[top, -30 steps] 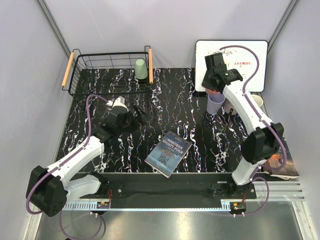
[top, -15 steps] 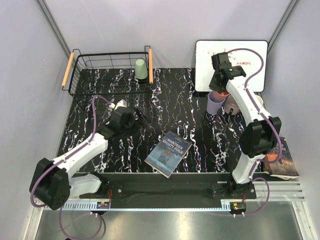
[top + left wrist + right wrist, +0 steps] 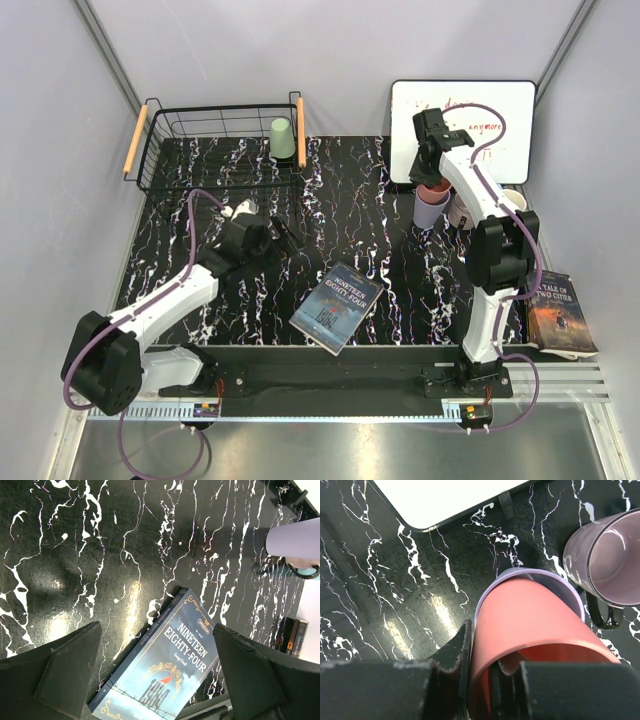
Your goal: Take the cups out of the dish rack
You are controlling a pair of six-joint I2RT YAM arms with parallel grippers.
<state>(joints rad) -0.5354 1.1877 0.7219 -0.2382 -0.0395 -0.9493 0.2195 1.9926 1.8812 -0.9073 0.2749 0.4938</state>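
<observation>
The dish rack (image 3: 150,145), a black wire basket with wooden handles, stands at the back left with a pale green cup (image 3: 282,138) in its right corner. At the back right, my right gripper (image 3: 430,170) (image 3: 487,650) is shut on the wall of the salmon pink cup (image 3: 436,187) (image 3: 535,615), one finger inside and one outside. The pink cup's lower part sits inside the lilac cup (image 3: 432,210) (image 3: 555,580), which stands on the table. My left gripper (image 3: 285,233) (image 3: 156,630) hangs open over the table, holding nothing.
A dusty mauve mug (image 3: 465,212) (image 3: 615,555) with a dark handle stands right beside the lilac cup, a white cup (image 3: 513,200) further right. The whiteboard (image 3: 465,110) leans behind them. One book (image 3: 337,307) (image 3: 170,675) lies near the front middle, another (image 3: 560,312) at the front right.
The right wrist swung slightly right and down over the lilac cup, still gripping the pink cup. The left arm came down a little; its jaws stayed open.
</observation>
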